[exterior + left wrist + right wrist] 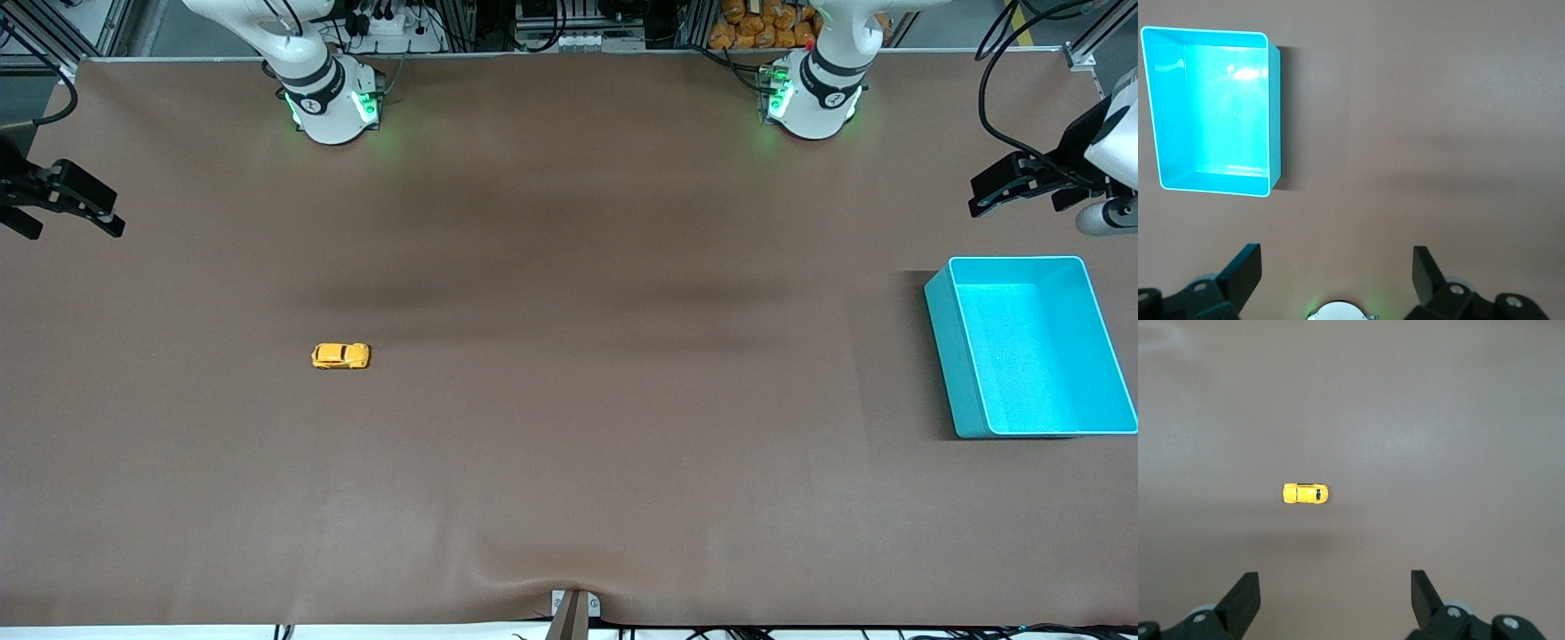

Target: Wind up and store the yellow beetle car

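- Firstly, we see the right gripper (62, 200), jaws wide and empty, raised at its arm's end of the table.
- Next, the yellow beetle car (340, 356) sits unwound on the bare table (569, 462), awaiting pickup.
- Lastly, the turquoise bin (942, 356) lies empty for storage; the left gripper (1022, 182), also wide, waits high up to one side of it.

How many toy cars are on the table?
1. The yellow car sits alone on the brown table, toward the right arm's end, well apart from the turquoise bin at the left arm's end. The bin looks empty, so none hide there.
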Robot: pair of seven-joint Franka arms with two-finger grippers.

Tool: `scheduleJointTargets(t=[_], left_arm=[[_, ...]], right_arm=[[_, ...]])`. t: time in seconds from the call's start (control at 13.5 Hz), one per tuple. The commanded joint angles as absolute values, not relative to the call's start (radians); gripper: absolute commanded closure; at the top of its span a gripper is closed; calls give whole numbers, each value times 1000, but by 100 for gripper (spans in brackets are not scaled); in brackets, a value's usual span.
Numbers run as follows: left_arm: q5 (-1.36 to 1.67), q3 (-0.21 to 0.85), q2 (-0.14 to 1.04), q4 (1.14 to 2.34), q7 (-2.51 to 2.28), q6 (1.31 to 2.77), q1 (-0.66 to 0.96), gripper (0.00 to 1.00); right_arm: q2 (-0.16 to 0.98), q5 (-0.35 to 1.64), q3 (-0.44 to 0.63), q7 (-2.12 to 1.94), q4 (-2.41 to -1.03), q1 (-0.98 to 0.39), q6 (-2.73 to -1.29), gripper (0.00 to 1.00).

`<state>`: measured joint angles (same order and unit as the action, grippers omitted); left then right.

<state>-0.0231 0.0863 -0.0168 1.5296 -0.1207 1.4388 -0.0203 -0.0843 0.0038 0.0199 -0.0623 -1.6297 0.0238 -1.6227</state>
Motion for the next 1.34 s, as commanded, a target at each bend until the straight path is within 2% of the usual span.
scheduleJointTargets(t=[0.0, 1.26], left_arm=[[-32, 94, -12, 1517, -54, 1440, -26, 0], [-29, 91, -11, 1519, -61, 1440, -29, 0]], right_arm=[[-95, 6, 18, -51, -1621, 25, -1611, 0], [-89, 5, 18, -51, -1618, 18, -1572, 0]])
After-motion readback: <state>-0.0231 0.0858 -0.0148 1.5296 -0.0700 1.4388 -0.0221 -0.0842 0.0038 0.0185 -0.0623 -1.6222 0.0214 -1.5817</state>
